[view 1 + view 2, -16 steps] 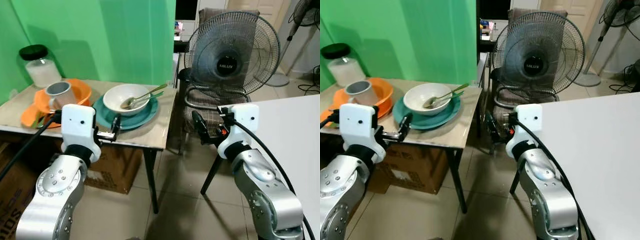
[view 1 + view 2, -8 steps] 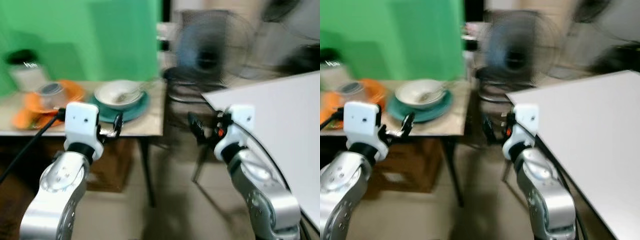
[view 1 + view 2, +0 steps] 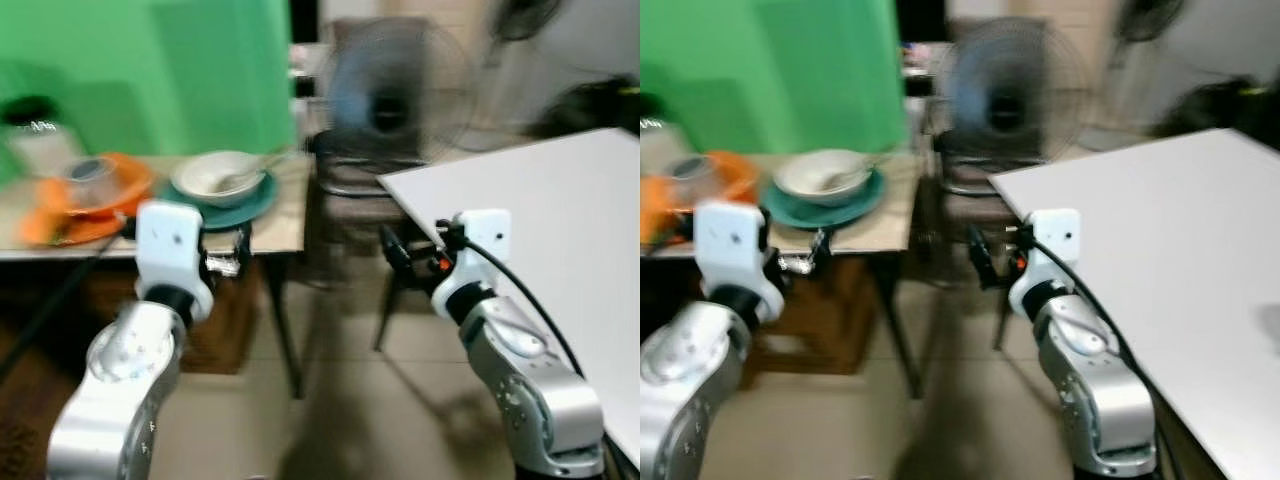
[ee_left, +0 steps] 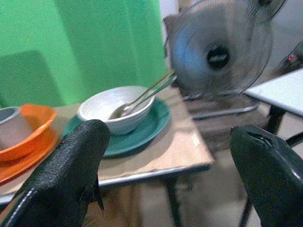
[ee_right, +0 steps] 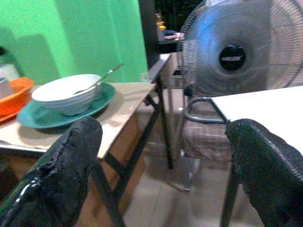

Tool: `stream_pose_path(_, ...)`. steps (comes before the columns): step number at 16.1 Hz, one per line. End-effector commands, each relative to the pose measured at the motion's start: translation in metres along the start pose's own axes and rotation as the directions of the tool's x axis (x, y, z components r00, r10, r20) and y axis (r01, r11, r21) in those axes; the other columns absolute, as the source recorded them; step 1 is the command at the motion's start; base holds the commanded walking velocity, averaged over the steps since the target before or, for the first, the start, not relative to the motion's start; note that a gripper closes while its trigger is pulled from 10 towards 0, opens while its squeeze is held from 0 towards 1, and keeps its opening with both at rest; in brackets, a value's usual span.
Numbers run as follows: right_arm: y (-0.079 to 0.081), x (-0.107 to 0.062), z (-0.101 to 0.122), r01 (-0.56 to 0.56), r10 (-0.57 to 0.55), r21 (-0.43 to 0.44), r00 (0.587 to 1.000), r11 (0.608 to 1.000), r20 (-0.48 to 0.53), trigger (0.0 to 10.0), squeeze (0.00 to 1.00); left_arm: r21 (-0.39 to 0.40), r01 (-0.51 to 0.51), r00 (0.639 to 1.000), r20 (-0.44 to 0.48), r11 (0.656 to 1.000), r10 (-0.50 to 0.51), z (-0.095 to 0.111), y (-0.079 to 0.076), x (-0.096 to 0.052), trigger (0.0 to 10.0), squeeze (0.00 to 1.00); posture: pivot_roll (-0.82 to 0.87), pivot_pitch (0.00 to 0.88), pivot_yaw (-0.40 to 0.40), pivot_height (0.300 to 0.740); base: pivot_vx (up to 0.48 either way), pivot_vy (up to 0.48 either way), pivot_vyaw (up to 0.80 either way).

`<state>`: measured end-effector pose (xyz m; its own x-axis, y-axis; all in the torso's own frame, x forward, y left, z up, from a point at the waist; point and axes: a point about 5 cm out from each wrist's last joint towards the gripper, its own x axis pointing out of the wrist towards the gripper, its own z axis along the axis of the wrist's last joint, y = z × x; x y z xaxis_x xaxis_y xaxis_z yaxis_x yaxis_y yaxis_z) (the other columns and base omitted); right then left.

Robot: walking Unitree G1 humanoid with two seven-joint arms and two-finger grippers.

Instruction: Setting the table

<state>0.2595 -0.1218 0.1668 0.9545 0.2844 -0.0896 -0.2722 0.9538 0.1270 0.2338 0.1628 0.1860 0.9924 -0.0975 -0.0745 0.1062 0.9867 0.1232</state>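
A white bowl (image 3: 215,175) with a spoon (image 4: 142,97) in it sits on a teal plate (image 3: 255,202) on a small side table (image 3: 282,232). To its left an orange bowl (image 3: 130,175) holds a grey cup (image 3: 88,178). My left gripper (image 3: 235,255) hovers open at the side table's front edge, below the teal plate, with nothing between its fingers (image 4: 80,161). Between the side table and a white table (image 3: 540,220), my right gripper (image 3: 392,250) is held up, open and empty. The eye views are blurred.
A jar (image 3: 35,140) with a black lid stands at the side table's back left. A standing fan (image 3: 395,100) sits on a chair (image 5: 203,137) between the two tables. A green wall backs the side table. Tiled floor lies below.
The whole picture has swung: the side table has slid left and more of the white table shows on the right, so the camera turned right. Both arms keep their pose, grippers open.
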Motion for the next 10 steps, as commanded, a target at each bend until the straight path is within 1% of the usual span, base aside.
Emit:
stream_pose_path(1,0.0035,0.0016,0.0012,-0.016,0.016,0.003,1.000,1.000,-0.001,10.0,0.00,0.013,-0.006,1.000,0.020,1.000,0.006,0.0053,0.0024,0.0016,10.0,0.00,-0.03,0.000,0.037,0.740,0.270,0.000,0.00)
stream_pose_path(6,0.0067,0.0036,-0.0004,-0.045,0.045,-0.017,0.999,0.999,-0.012,10.0,0.00,0.006,-0.012,1.000,0.020,1.000,0.011,0.0041,0.0031,-0.0011,10.0,0.00,-0.02,0.000,0.027,0.740,0.272,0.000,0.00)
stream_pose_path(9,0.0062,0.0056,0.0002,-0.036,0.035,-0.048,0.999,0.998,-0.011,10.0,0.00,0.004,-0.014,1.000,0.022,1.000,0.014,0.0039,0.0035,-0.0011,10.0,0.00,-0.02,0.000,0.023,0.740,0.288,0.000,0.00)
stream_pose_path(10,0.0055,0.0075,0.0010,-0.020,0.020,-0.065,1.000,0.998,-0.007,10.0,0.00,0.004,-0.016,1.000,0.023,1.000,0.015,0.0040,0.0046,-0.0013,10.0,0.00,-0.02,0.000,0.023,0.740,0.311,0.000,0.80)
